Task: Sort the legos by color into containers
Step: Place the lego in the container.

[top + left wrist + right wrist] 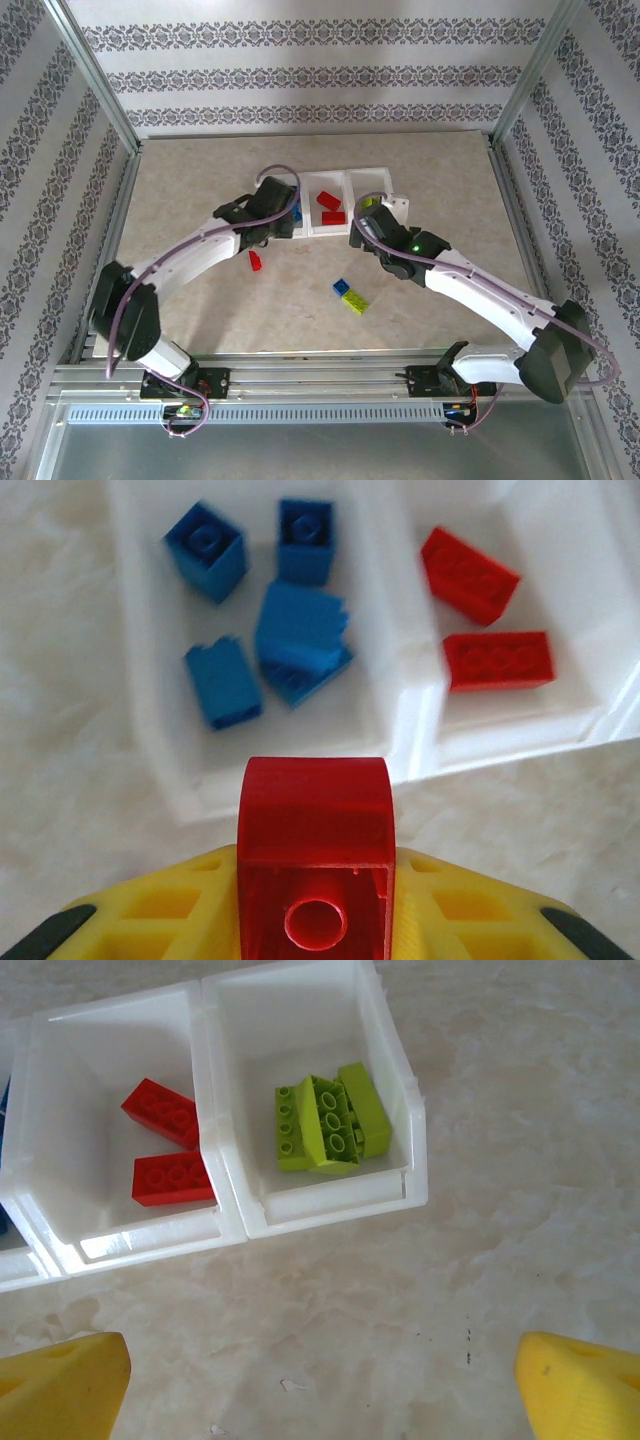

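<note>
My left gripper (315, 905) is shut on a red lego (314, 840), its hollow underside facing the camera. It hovers by the near rim of the containers (402, 695), a row of white bins. The left bin holds several blue legos (298, 640) and the middle bin two red legos (497, 660). In the top view the left gripper (280, 208) sits at the row's left end. My right gripper (320, 1390) is open with nothing between its fingers, over bare table near the right bin, which holds lime legos (330, 1125).
Loose on the table in front of the bins (346, 200) lie a red lego (256, 261), a blue lego (341, 288) and a lime lego (355, 302). The right gripper (368, 224) is close to the right bin. Metal frame posts and patterned walls ring the table.
</note>
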You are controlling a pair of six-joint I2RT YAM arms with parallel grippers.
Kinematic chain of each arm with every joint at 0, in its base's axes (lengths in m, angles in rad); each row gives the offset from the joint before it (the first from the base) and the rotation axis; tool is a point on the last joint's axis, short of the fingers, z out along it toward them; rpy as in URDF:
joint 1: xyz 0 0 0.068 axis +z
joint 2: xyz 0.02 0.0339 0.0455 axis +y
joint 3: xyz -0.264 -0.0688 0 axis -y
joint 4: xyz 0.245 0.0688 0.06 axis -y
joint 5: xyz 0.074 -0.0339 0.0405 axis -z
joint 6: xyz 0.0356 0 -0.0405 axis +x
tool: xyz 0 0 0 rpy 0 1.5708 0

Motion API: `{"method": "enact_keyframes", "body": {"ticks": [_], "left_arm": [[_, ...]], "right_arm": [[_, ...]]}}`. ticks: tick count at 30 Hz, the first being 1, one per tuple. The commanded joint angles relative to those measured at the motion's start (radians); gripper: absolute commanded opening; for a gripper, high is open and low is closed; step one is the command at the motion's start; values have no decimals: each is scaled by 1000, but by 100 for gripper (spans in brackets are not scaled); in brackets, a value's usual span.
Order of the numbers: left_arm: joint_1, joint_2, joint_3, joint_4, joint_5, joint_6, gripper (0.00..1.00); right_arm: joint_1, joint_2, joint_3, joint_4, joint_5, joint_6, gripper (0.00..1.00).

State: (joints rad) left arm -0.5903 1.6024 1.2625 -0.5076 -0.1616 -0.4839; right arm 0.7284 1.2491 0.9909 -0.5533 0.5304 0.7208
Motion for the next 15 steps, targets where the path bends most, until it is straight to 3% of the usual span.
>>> {"method": "enact_keyframes", "body": {"ticks": [1, 15], "left_arm": [[-23, 102, 108, 29, 6, 81, 37], [-42, 453, 505, -33, 44, 194, 36]], "right_arm": [[-11, -41, -24, -14, 37, 24, 98], [-12, -123, -67, -23, 51, 36, 98]]}}
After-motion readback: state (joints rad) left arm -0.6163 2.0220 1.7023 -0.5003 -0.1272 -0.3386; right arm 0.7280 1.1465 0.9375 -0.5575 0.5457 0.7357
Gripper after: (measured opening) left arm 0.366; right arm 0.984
